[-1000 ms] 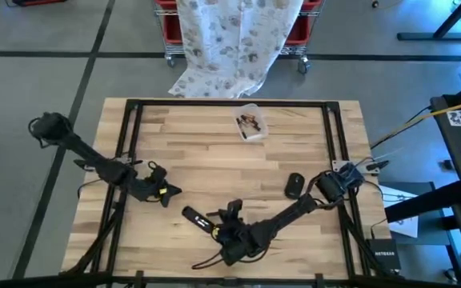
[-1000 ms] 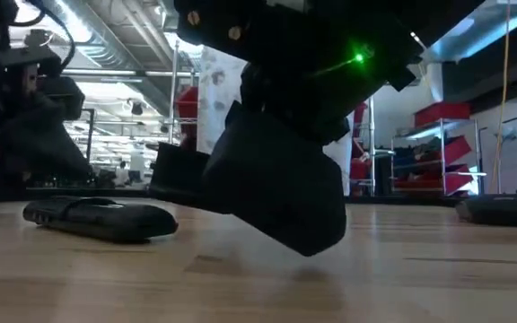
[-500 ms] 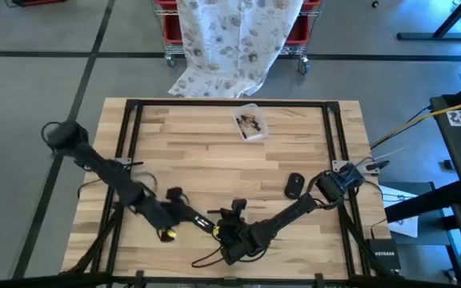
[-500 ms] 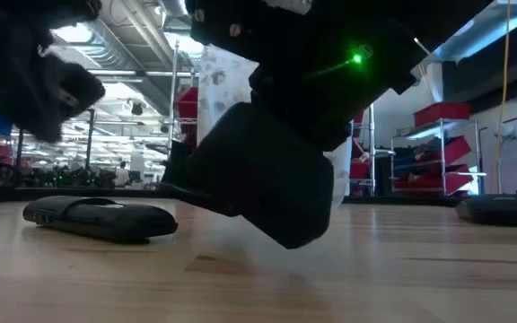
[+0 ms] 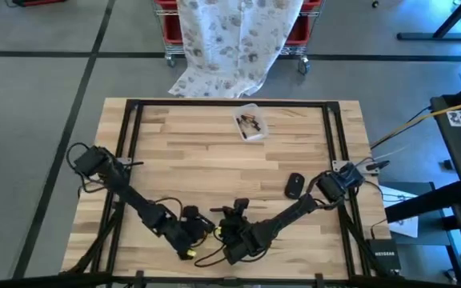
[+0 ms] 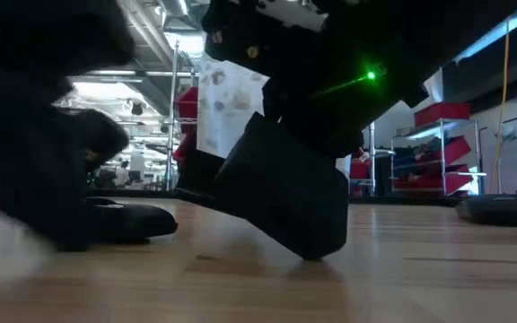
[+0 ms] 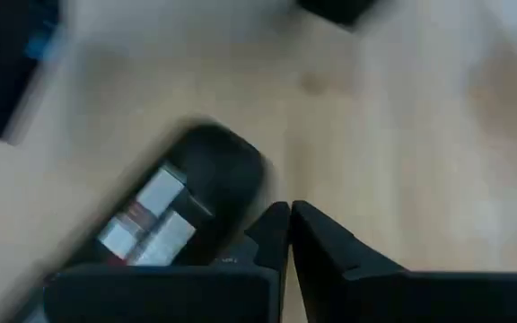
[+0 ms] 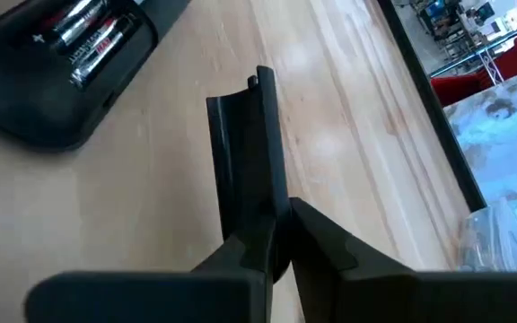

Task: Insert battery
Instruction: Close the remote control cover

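The black remote (image 7: 182, 208) lies flat on the wooden table with its battery bay open and batteries showing (image 8: 92, 36). It is near the front edge in the high view (image 5: 201, 221). My left gripper (image 7: 288, 220) is shut, its tips right beside the remote's rounded end. In the low view the left gripper is a dark blur (image 6: 34, 179) in front of the remote (image 6: 137, 220). My right gripper (image 8: 281, 220) is just right of the remote (image 5: 234, 226), shut on the black battery cover (image 8: 245, 152). My left gripper's shut tips stand against the remote's rounded end (image 7: 249, 170); the blur hides whether they touch. My right gripper pinches one end of the battery cover (image 8: 257, 224) between its two fingers. The cover runs straight out ahead along the fingers, its hollow side up, toward the remote.
A black mouse-like object (image 5: 294, 186) lies right of centre, also seen far right in the low view (image 6: 501, 208). A clear plastic tub (image 5: 249, 124) with small parts stands near the far edge. A black metal frame (image 5: 230, 102) borders the tabletop.
My left gripper has swept from the table's left side toward the right and the near edge, ending at the remote next to my right gripper. The remote has stayed where it lay. My right gripper keeps hold of the cover.
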Controlling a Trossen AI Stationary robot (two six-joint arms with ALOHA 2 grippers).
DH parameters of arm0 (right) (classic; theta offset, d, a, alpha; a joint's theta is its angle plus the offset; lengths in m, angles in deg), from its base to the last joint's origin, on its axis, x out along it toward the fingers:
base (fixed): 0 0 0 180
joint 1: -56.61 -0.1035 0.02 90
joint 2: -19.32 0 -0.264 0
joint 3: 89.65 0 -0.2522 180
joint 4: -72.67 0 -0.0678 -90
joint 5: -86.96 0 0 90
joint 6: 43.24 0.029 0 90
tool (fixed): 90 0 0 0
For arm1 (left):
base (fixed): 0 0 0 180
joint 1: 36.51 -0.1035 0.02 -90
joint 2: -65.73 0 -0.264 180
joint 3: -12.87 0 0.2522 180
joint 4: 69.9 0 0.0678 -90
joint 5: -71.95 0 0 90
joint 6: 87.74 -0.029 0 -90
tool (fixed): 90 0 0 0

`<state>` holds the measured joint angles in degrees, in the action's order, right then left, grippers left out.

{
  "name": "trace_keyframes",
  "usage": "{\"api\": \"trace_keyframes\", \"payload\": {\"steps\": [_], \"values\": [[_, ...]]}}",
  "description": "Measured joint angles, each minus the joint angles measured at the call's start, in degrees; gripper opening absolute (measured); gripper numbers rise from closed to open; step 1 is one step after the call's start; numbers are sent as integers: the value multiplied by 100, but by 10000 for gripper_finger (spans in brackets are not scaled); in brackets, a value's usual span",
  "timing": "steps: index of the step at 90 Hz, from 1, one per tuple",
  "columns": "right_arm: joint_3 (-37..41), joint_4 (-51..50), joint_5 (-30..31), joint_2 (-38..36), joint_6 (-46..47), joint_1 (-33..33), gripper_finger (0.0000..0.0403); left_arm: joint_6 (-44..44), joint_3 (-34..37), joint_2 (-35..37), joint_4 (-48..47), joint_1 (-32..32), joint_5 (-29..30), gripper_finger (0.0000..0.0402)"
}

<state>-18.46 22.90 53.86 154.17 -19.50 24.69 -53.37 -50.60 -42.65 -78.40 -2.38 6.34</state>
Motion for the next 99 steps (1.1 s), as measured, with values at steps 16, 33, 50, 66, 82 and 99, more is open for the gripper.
{"api": "trace_keyframes", "payload": {"steps": [16,33,50,66,82,99], "values": [[-4,-317,288,-2,-35,-7,14,-508,-5,-172,700,-557,355,0],[22,-643,840,2,27,9,14,-773,37,-2,473,-805,649,0],[155,-456,1179,9,152,7,14,-197,53,826,-780,-298,605,0],[319,-435,1410,-4,222,-24,4,907,50,1217,-1558,336,478,0],[330,-508,1497,2,100,-235,4,1766,124,857,-1817,684,647,0],[334,-517,1340,2,-1,-375,3,1268,276,344,-1077,88,1351,0]]}}
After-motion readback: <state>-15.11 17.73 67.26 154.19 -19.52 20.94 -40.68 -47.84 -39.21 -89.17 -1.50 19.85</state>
